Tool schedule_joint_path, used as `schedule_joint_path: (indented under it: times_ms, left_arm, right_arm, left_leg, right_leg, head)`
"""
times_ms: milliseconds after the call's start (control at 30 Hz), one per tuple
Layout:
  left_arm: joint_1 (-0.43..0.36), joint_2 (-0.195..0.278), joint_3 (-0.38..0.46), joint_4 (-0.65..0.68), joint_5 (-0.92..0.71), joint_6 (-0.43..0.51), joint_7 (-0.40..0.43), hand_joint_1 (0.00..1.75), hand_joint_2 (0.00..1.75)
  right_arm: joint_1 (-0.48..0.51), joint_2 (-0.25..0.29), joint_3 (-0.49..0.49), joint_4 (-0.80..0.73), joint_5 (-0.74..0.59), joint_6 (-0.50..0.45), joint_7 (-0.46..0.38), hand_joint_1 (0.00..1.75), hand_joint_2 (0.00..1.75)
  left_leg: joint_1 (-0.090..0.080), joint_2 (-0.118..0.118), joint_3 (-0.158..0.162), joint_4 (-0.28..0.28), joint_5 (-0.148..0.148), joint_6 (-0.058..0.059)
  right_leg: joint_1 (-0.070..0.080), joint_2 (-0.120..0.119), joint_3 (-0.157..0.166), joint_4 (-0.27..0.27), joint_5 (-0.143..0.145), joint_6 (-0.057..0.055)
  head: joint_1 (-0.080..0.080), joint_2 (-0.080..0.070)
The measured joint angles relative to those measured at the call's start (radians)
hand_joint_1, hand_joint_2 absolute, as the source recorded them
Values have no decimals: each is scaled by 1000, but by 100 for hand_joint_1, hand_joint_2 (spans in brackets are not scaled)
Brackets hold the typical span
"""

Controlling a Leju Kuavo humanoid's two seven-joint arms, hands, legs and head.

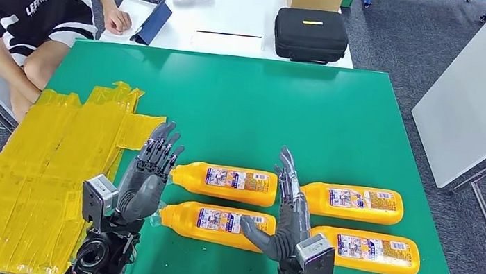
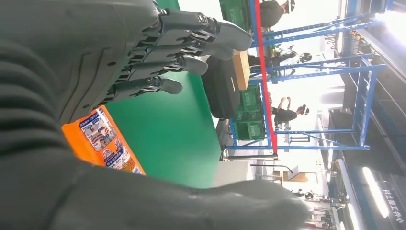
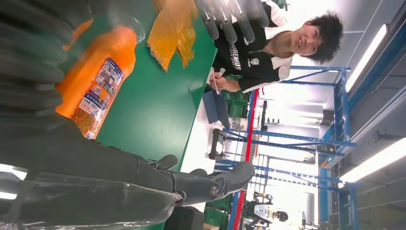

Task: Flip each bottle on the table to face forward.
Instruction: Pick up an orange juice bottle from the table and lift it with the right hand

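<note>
Bottles, four of them, orange with printed labels, lie flat on the green table [image 1: 230,100] in two rows of two, all with their long axes across the robot's front. Taking the near-left bottle [image 1: 219,223] as the landmark: the far-left bottle [image 1: 224,182] lies just beyond it, the near-right bottle [image 1: 366,251] is beside it across a gap, and the far-right bottle [image 1: 352,202] sits diagonally beyond. All four show a label side upward, but the print is too small to tell whether this is the front or the back, so I cannot say from the labels alone how many are already turned; judging by the hands' position, the landmark bottle looks to be the one between them, but not in hand. A patch of yellow tape sheets [image 1: 46,176] covers the table well to the landmark's left. The left hand [image 1: 148,174] stands upright with fingers spread just off the landmark's cap end, holding nothing. The right hand [image 1: 286,219] is raised at the landmark's other end, fingers extended and thumb reaching toward the bottle's base; it appears to grip nothing, though whether the thumb touches the bottle I cannot tell. A seated person [image 1: 32,6] is at the far left corner.
</note>
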Motion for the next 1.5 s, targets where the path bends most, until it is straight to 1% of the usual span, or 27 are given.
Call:
schedule_joint_path:
  times_ms: [33,500,567,633,700,800,933,967,1000,1067,1100,1133,1267,1400,1500]
  left_arm:
    - [0,0,0,0,0,0,0,175,175]
    - [0,0,0,0,-4,4,-3,175,175]
    - [-8,0,-2,-5,-58,57,-38,175,175]
    - [-37,1,-11,-29,-169,153,-71,175,175]
    - [-78,1,-22,-65,-241,206,-59,175,175]
    - [-112,1,-30,-98,-259,222,-46,175,175]
    - [-115,5,-37,-115,-273,236,-53,175,175]
    - [-115,8,-39,-116,-272,235,-54,150,175]
    - [-115,10,-41,-117,-269,230,-56,108,175]
    - [-115,14,-45,-118,-248,217,-58,21,175]
    - [-116,15,-46,-120,-233,211,-58,1,175]
    - [-116,17,-47,-123,-215,205,-56,0,175]
    - [-116,20,-46,-139,-135,188,-41,0,175]
    - [-115,20,-45,-148,-115,185,-40,0,175]
    - [-115,20,-45,-150,-111,185,-40,0,175]
  right_arm:
    - [0,0,0,0,0,0,0,175,175]
    - [0,0,0,0,2,-2,-1,175,175]
    - [-1,-1,0,-6,24,-25,-9,175,175]
    - [-9,-6,0,-29,61,-61,-7,175,175]
    - [-23,-13,0,-59,81,-77,9,175,175]
    - [-34,-20,0,-86,92,-78,21,175,175]
    - [-36,-28,0,-94,108,-79,19,175,175]
    - [-35,-31,0,-94,110,-79,17,175,175]
    - [-35,-33,0,-95,112,-80,16,149,175]
    - [-33,-39,-1,-100,112,-82,14,62,175]
    - [-33,-41,-2,-104,110,-82,14,18,175]
    - [-33,-43,-4,-108,110,-84,14,0,175]
    - [-40,-47,-13,-122,145,-121,23,0,175]
    - [-50,-51,-18,-124,183,-157,33,0,175]
    - [-54,-54,-18,-124,192,-169,36,0,44]
  left_leg:
    - [0,0,0,0,0,0]
    - [0,0,0,0,0,0]
    - [0,0,0,0,0,0]
    - [0,-1,-1,0,1,1]
    - [0,-2,0,0,1,1]
    - [0,-2,1,0,1,1]
    - [-1,-2,1,0,1,1]
    - [-1,-2,1,0,1,1]
    - [-1,-2,1,0,1,1]
    - [-1,-1,1,0,1,1]
    - [-1,-1,1,0,1,1]
    - [-1,-1,1,0,1,1]
    - [-1,-1,1,0,1,1]
    - [-1,-2,1,0,1,1]
    - [-1,-2,1,0,1,1]
  right_leg:
    - [0,0,0,0,0,0]
    - [0,0,0,0,0,0]
    - [0,0,0,0,0,0]
    - [0,-1,0,0,0,0]
    - [0,-2,1,0,0,0]
    - [0,-2,2,0,0,0]
    - [0,-2,2,0,0,0]
    - [0,-2,1,0,0,0]
    - [0,-2,1,0,0,0]
    - [0,-2,1,0,0,0]
    - [0,-2,1,0,0,0]
    - [0,-2,1,0,0,0]
    - [-1,-2,1,0,0,0]
    - [-1,-2,1,0,0,0]
    - [-1,-2,1,0,0,0]
  head:
    - [0,0]
    - [0,0]
    - [0,0]
    - [0,0]
    - [0,0]
    - [0,0]
    - [0,0]
    - [0,0]
    - [0,0]
    - [0,0]
    - [0,0]
    - [0,0]
    - [0,0]
    - [0,0]
    - [0,0]
